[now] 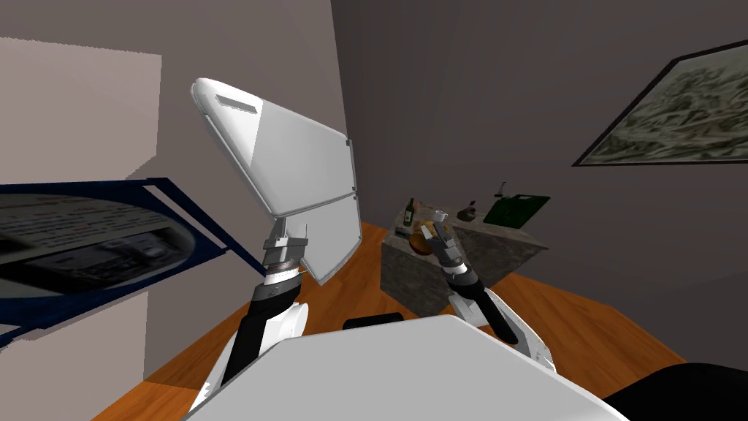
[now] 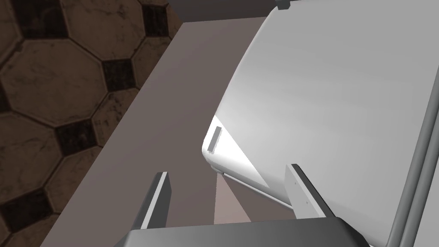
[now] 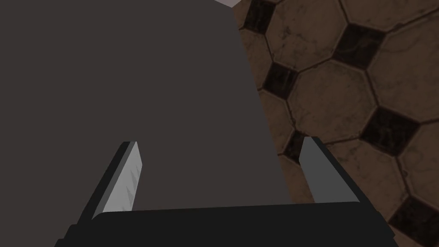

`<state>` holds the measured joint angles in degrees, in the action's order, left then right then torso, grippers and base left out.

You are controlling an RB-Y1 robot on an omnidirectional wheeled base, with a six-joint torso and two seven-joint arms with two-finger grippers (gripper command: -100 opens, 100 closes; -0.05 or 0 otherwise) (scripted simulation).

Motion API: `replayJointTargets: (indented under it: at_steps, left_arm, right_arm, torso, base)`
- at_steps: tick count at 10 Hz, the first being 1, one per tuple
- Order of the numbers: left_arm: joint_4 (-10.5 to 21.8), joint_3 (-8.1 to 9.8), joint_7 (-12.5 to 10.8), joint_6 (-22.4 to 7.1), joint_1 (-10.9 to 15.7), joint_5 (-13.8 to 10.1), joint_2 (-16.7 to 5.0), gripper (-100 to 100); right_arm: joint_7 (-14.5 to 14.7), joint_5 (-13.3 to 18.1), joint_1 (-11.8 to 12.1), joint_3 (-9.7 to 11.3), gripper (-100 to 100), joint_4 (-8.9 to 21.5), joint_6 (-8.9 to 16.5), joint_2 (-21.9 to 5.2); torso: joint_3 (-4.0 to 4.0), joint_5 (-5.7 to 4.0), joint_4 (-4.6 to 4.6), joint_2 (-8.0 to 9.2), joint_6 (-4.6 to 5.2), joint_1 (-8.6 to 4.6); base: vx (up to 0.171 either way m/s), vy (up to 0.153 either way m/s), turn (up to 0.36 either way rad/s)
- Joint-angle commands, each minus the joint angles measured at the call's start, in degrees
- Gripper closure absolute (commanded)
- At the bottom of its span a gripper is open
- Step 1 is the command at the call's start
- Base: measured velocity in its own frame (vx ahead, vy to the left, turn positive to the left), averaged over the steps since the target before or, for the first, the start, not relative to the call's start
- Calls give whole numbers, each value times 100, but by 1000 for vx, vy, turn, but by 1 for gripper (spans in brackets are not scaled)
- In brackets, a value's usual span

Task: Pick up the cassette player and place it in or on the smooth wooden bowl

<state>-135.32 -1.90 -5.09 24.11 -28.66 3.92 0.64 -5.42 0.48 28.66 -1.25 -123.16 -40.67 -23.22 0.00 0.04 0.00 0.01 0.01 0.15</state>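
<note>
- Both end effectors are empty, fingers spread apart. The left end effector (image 2: pixel 227 171) points upward just beside a tall white appliance (image 1: pixel 292 146). The right end effector (image 3: pixel 221 141) is raised toward wall and ceiling, and the head view shows it in front of the near end of the stone bench (image 1: pixel 489 248).
- The cassette player (image 1: pixel 467 213) is, at my best guess, the small flat grey thing at the near left end of the bench top, between a dark bottle and the bowl. It is too small to be sure. The orange-brown bowl (image 1: pixel 419 242) sits at the near edge, partly hidden by the right arm.
- First risk: grasping the wrong thing, because several small items crowd that top and none reads clearly from here.
- Second: a reach across the near edge could clip the bowl or topple the dark bottle (image 1: pixel 410 212), since both stand close to the likely target.
- Third: the left fingers sit close to the appliance's rounded corner, so a turn of the base or torso could scrape them against it.
- Fourth: a boxy player may not settle in a curved bowl — released on the rim, it could tip out or push the bowl off the edge.
</note>
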Motion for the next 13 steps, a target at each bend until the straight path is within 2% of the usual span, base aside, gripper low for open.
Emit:
replayJointTargets:
  at_steps: [1, 2, 3, 4, 5, 6, 7, 8, 9, 10, 11, 12, 13]
  left_arm:
    - [0, 0, 0, 0, 0, 0, 0, 0]
    - [0, 0, 0, 0, 0, 0, 0, 0]
    - [0, 0, 0, 0, 0, 0, 0, 0]
    - [0, 0, 0, 0, 0, 0, 0, 0]
    - [0, 0, 0, 0, 0, 0, 0, 0]
    - [0, 0, 0, 0, 0, 0, 0, 0]
    - [0, 0, 0, 0, 0, 0, 0, 0]
    - [0, 0, 0, 0, 0, 0, 0, 0]
    - [0, 0, 0, 0, 0, 0, 0, 0]
    - [0, 0, 0, 0, 0, 0, 0, 0]
    - [0, 0, 0, 0, 0, 0, 0, 0]
    - [0, 0, 0, 0, 0, 0, 0, 0]
    - [0, 0, 0, 0, 0, 0, 0, 0]
  right_arm:
    - [30, 80, -43, 36, -100, 224, -70, -286]
    - [30, 80, -43, 36, -100, 224, -70, -399]
    - [58, 157, -62, 79, -100, 421, -141, -584]
    - [58, 157, -62, 79, -100, 421, -141, -736]
    - [84, 241, -82, 130, -100, 629, -212, -924]
    - [84, 241, -82, 130, -100, 629, -212, -1082]
    - [108, 331, -102, 190, -100, 846, -284, -1257]
    - [108, 331, -102, 190, -100, 846, -284, -1423]
    - [130, 427, -124, 258, -100, 1070, -355, -1596]
    - [130, 427, -124, 258, -100, 1070, -355, -1774]
    - [150, 528, -146, 335, -100, 1301, -425, -1951]
    - [150, 528, -146, 335, -100, 1301, -425, -2119]
    - [150, 528, -146, 335, -100, 1301, -425, -2162]
  torso:
    - [0, 0, 0, 0, 0, 0]
    - [-1, 0, 0, -2, -2, 3]
    - [-1, 0, -1, -2, 1, -1]
    - [-3, -1, -1, -6, -1, -3]
    - [-3, -1, -1, -4, 0, -4]
    - [-2, 0, -1, -3, -1, 3]
    - [-2, 1, -1, -3, 1, 1]
    - [-4, 0, -2, -7, -1, 1]
    - [-4, 0, -2, -7, 1, -3]
    - [-4, -1, -2, -7, -2, -4]
    - [-3, -1, -1, -5, 2, -4]
    - [-6, -1, -2, -10, -1, -1]
    - [-5, 0, -2, -9, 1, -1]
  base:
    - [1, 55, 105]
    - [6, 42, 56]
    - [16, 40, 97]
    - [11, 37, 75]
    - [4, 58, 103]
    - [8, 49, 65]
    - [21, 48, 130]
    - [21, 37, 65]
    - [14, 38, 136]
    - [13, 36, 65]
    - [31, 45, 123]
    - [23, 43, 76]
    - [8, 25, -9]
